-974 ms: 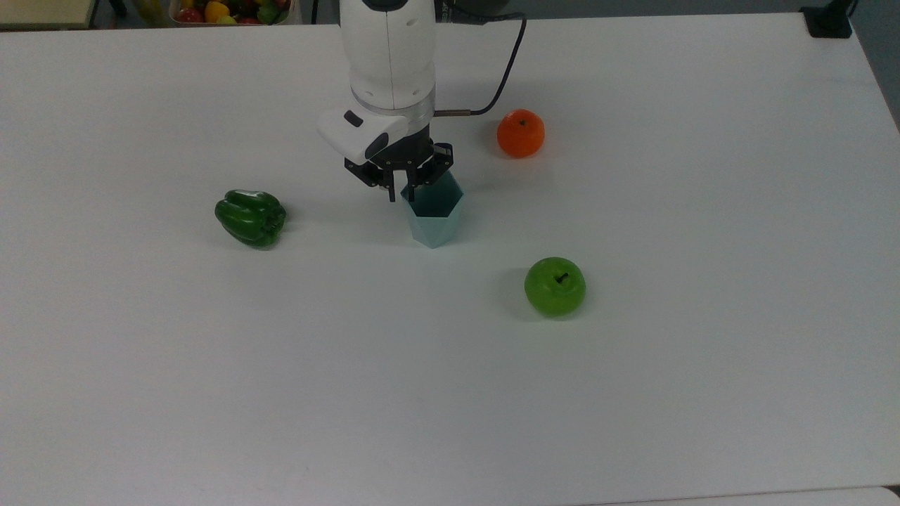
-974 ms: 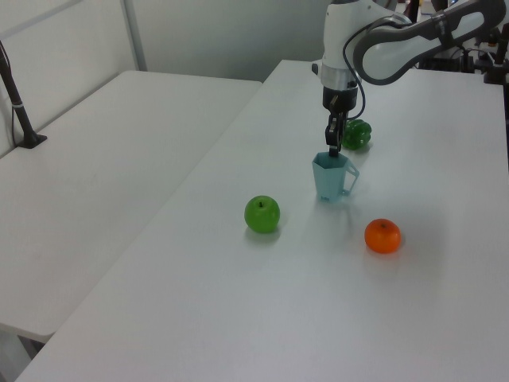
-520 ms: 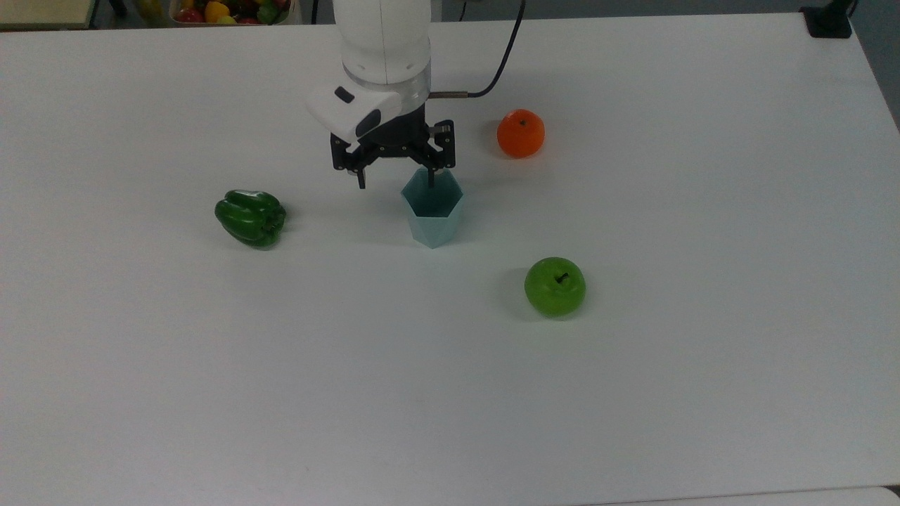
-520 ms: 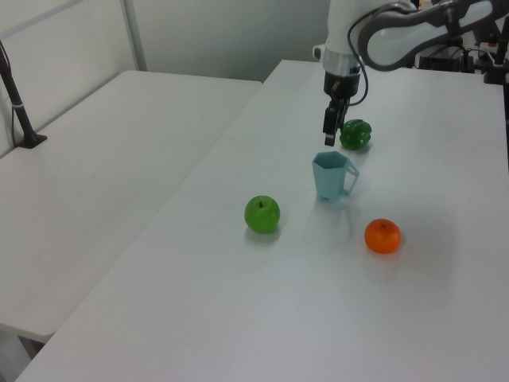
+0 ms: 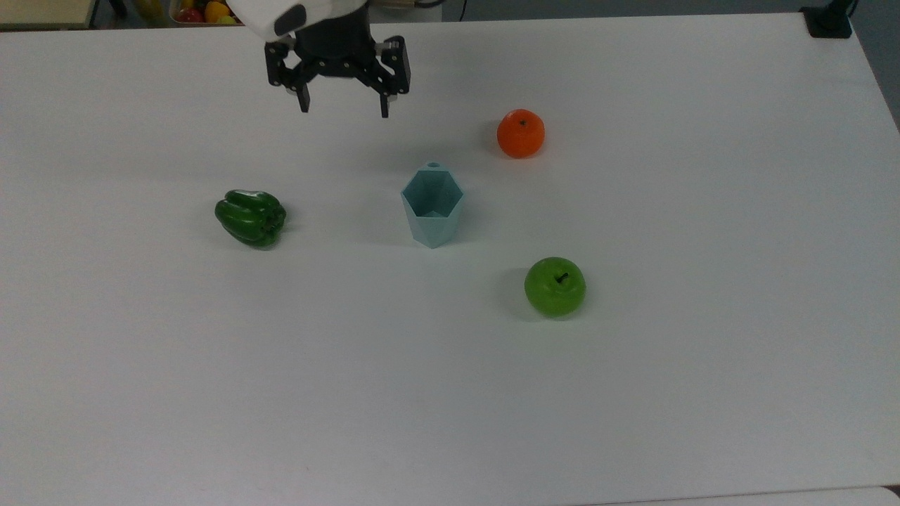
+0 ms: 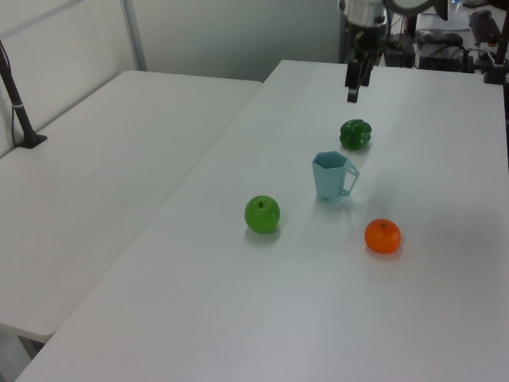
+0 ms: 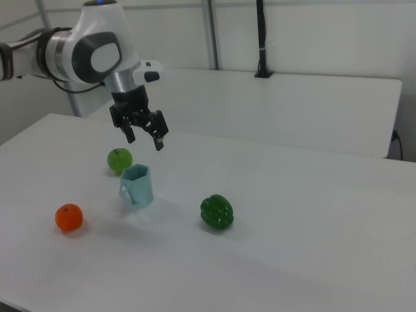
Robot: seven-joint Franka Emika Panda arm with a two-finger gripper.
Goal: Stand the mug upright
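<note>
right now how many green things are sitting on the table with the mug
2. A green bell pepper lies toward the top view's left of the mug; a green apple sits toward the top view's lower right of it. None looks hidden.

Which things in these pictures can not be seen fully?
- Robot arm: cut off by the top view's upper edge above the claw.
- Fruit box: same edge; contents partly hidden.
- Mug handle: top view shows just its tip, behind the rim.

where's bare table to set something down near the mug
Widest bare patch: the table below the green apple in the top view. Also bare to the top view's right of the orange. Tightest among mug, orange and apple.
</note>
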